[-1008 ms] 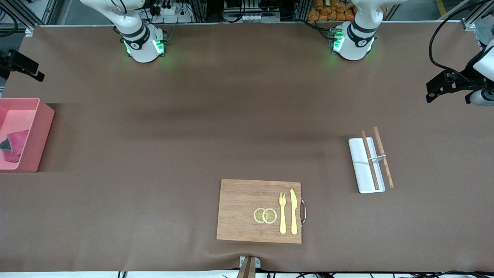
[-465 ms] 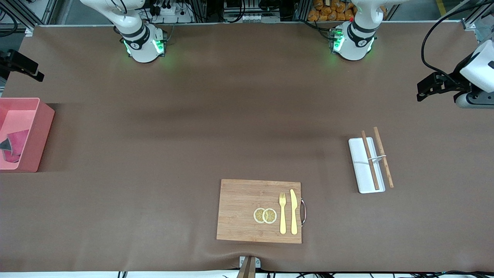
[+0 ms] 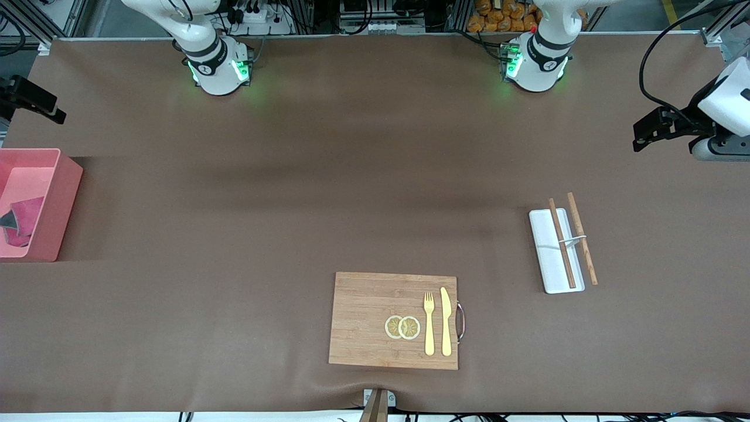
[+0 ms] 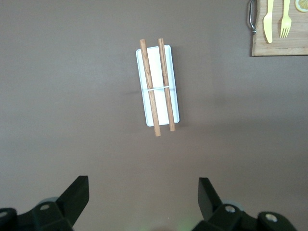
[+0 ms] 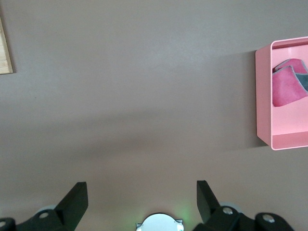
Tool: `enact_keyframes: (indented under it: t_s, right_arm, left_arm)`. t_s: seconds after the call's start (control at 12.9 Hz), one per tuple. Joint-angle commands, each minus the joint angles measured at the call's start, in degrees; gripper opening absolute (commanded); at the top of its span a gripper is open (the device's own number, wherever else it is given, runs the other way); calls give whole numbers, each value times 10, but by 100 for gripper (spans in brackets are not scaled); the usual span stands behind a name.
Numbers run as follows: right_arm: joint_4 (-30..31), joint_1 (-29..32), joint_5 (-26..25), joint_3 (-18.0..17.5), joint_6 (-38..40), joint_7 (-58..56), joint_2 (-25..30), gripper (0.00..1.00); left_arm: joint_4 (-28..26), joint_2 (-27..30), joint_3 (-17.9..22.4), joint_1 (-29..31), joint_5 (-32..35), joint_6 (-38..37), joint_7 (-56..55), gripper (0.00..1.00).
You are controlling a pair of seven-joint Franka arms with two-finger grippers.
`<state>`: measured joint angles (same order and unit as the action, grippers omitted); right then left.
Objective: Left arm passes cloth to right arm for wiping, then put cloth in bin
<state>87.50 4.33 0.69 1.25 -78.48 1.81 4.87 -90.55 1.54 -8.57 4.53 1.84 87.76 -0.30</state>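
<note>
The left gripper (image 4: pixel 142 202) hangs high over the left arm's end of the table, fingers spread wide and empty. The right gripper (image 5: pixel 139 202) is equally wide and empty, over bare table (image 3: pixel 293 193) toward the right arm's end.

Only the left wrist view shows both chopsticks (image 4: pixel 158 86) lying lengthwise across the white tray (image 4: pixel 169 103), joined by a thin band; the front view makes one look beside the tray. The right wrist view shows the whole bin (image 5: pixel 263 96), which the front view cuts at its edge, where the right gripper's fingers are in sight.

Against a second ago, the left arm's wrist has shifted slightly inward over the table; nothing on the table has moved.

The cloth (image 3: pixel 23 217) lies crumpled inside the bin, raspberry-red with a greyish fold showing. The wooden board (image 3: pixel 363 316) carries lemon slices (image 3: pixel 402 327), fork (image 3: pixel 429 322) and knife (image 3: pixel 446 321).
</note>
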Motion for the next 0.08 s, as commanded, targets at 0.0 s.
enact_keyframes:
  t_s: [0.0]
  right_arm:
    - [-8, 9, -7, -2, 1, 8, 1, 100]
  left_arm:
    - [-4, 13, 0, 1, -7, 3, -6, 100]
